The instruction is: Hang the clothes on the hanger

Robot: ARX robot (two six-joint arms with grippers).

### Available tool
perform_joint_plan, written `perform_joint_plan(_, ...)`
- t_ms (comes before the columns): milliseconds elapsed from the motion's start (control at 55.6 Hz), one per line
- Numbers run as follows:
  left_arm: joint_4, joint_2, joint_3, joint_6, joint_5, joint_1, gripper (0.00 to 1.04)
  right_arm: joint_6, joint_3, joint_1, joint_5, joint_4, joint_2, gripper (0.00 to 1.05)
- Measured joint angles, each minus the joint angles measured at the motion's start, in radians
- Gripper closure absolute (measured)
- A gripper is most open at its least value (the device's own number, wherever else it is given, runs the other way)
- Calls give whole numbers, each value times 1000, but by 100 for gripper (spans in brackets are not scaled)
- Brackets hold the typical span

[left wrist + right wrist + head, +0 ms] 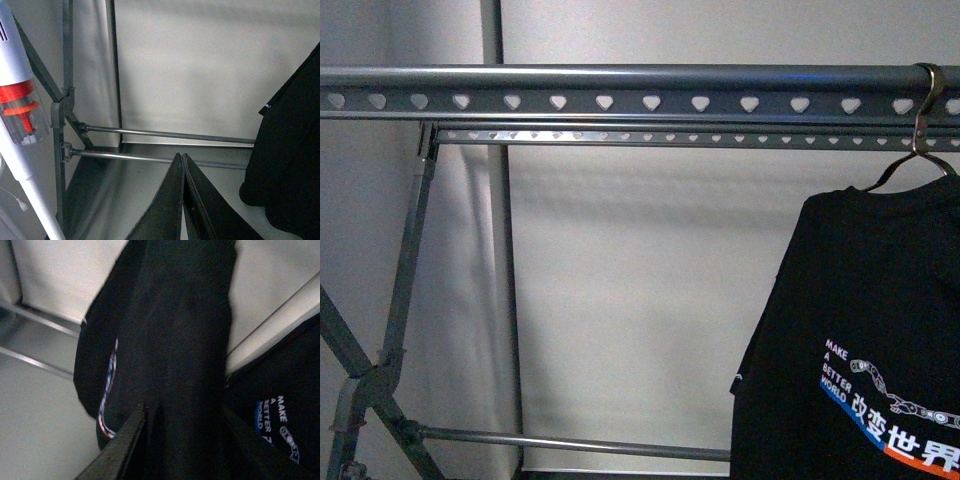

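The grey rack (pixel 620 100), largest thing in view, ran its heart-punched rail across the top of the front view, and the black T-shirt (pixel 865 340) already hung from it at the far right on a wire hook (pixel 923 110) looped over the rail, its print facing the robot. The left pincer (pixel 182 165) sat pressed closed and empty, low by the rack's crossbars and beside the shirt's hem. The right pincer (pixel 185 415) stood parted with the dark cloth between its fingers; whether it truly gripped I cannot tell, so releasing well probably meant opening fully and backing straight out without dragging the hem.
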Motion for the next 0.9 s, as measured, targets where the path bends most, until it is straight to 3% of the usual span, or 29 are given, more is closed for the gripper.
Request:
perform_joint_plan(108, -35, -63, -26, 0, 0, 0, 101, 144, -168, -60, -64, 206, -241, 27)
perform_joint_plan(216, -76, -124, -45, 0, 0, 0, 101, 333, -350, -121, -161, 264, -504, 8)
perform_joint_plan(270, -95, -152, -54, 0, 0, 0, 101, 398, -441, -130, -171, 287, -619, 6)
perform_joint_plan(324, -115, -180, -61, 0, 0, 0, 101, 398, -488, -124, -149, 158, -741, 13)
perform_joint_plan(396, -113, -205, -81, 1, 0, 0, 101, 383, -578, -90, -104, -142, -953, 27)
perform_joint_plan(467, -116, -227, -94, 3, -4, 0, 101, 372, -673, -52, -72, -308, -1111, 41)
perform_joint_plan(575, -178, -298, -94, 3, -2, 0, 101, 369, -734, 0, -13, -314, -1183, 62)
perform_joint_plan(665, -229, -351, -95, 3, 0, 0, 101, 368, -773, 117, 129, -307, -1217, 80)
perform_joint_plan(773, -287, -411, -95, 3, -2, 0, 101, 365, -817, 165, 138, -294, -1246, 102)
perform_joint_plan(899, -360, -486, -95, 3, 0, 0, 101, 364, -863, 167, 144, -281, -1279, 102)
